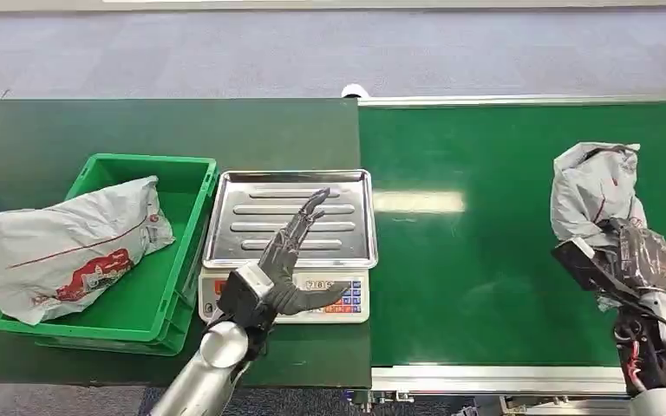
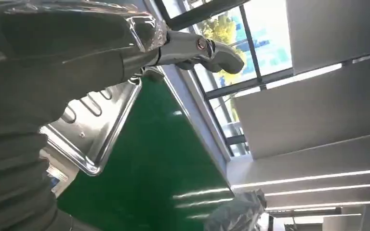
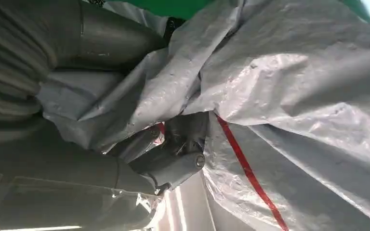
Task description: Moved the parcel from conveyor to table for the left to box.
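We see the green conveyor belt (image 1: 486, 260) filling the right half of the head view, its bright surface catching a strip of reflected light, with a metal rail along its near edge. To its left sits the darker green table (image 1: 139, 126), butted against the belt. On that table a green plastic crate (image 1: 178, 251) holds a grey parcel bag with red print (image 1: 69, 247), which lies slanted and hangs out over the crate's left rim. Just beside the crate on its right stands a weighing scale (image 1: 347, 299) topped by a ribbed steel tray (image 1: 347, 186), with coloured keys on its front panel.

Over the far right of the belt we find the task's grey poly parcel (image 1: 591, 186), crumpled and bunched upright. Our right hand (image 1: 629, 247) grasps it from below; in the right wrist view the dark fingers (image 3: 183, 139) press into the folds of the wrapper beside a red stripe. We cannot tell whether the parcel's underside touches the belt.

Our left hand (image 1: 290, 256) hovers above the scale tray, released, fingers stretched forward and apart, thumb out to the side, holding nothing. In the left wrist view its fingers (image 2: 197, 48) reach past the tray's edge.
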